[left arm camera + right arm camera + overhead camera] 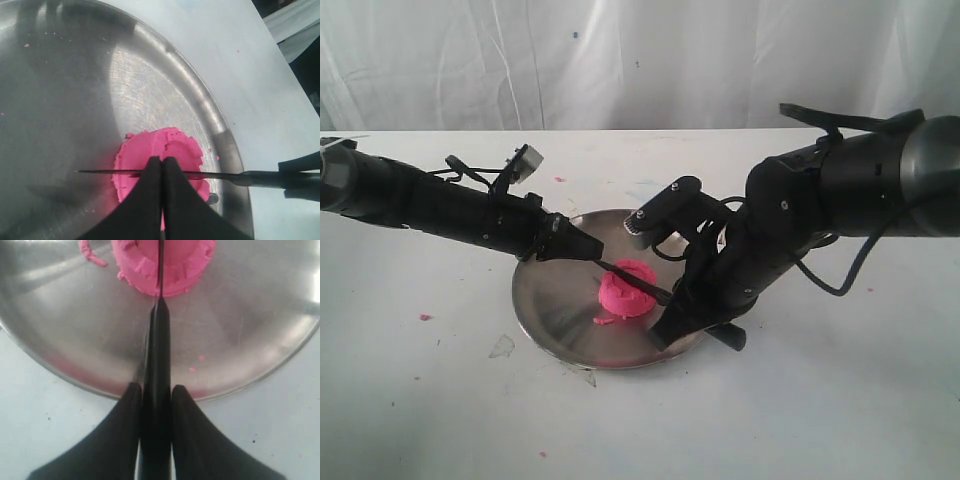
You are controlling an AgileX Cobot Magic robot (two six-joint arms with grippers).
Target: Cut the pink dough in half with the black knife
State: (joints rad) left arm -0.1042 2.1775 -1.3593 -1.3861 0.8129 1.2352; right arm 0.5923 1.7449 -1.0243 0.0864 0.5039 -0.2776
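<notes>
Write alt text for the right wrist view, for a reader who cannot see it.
The right tool grips the knife by its handle, the blade running across the pink dough on a steel plate. Pink crumbs lie on the plate; white table shows beyond its rim.

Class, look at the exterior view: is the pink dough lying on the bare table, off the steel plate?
No, the pink dough rests on the steel plate, near its middle.

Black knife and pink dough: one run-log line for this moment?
phase: cutting | right tool: shut on black knife handle | left tool: shut, tips over blade | pink dough: on steel plate, blade across middle
</notes>
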